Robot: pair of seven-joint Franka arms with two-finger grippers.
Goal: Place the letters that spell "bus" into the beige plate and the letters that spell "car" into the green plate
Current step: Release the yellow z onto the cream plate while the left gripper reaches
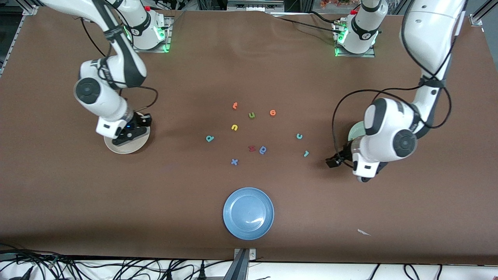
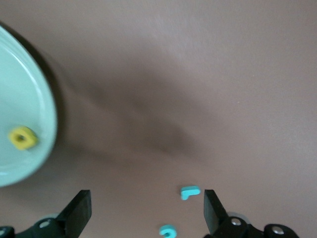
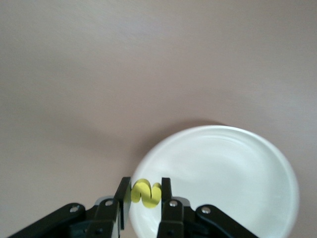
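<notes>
Brown covering spread over the whole tabletop [image 1: 249, 70], with the loose letters scattered near its middle. At the right arm's end, the yellow "s" [image 3: 146, 194] was pinched between the fingers of the right claw [image 3: 146, 196], which were clamped on it above the edge of the beige plate [image 3: 223, 163]; in the front view that plate [image 1: 126, 147] showed only partly under the claw. At the left arm's end, the left claw [image 2: 147, 210] had its fingers wide apart with nothing between them, hanging over bare tabletop just beside the green plate [image 2: 29, 99]. Inside that plate, near its rim, lay the yellow "a" [image 2: 23, 137]. Out ahead of the left claw's fingertips lay the teal "r" [image 2: 189, 192] and the teal "c" [image 2: 168, 231], both flat on the tabletop and apart from each other. Toward the middle of the tabletop, between the two claws, rested the teal "b" [image 1: 210, 138] and the yellow "u" [image 1: 234, 127], with a green "u" [image 1: 251, 115], two orange letters [image 1: 235, 105], a blue round letter [image 1: 263, 150], a red letter [image 1: 251, 148] and a blue "x" [image 1: 234, 161] around them. Nearest the front camera sat the blue plate [image 1: 233, 221].
</notes>
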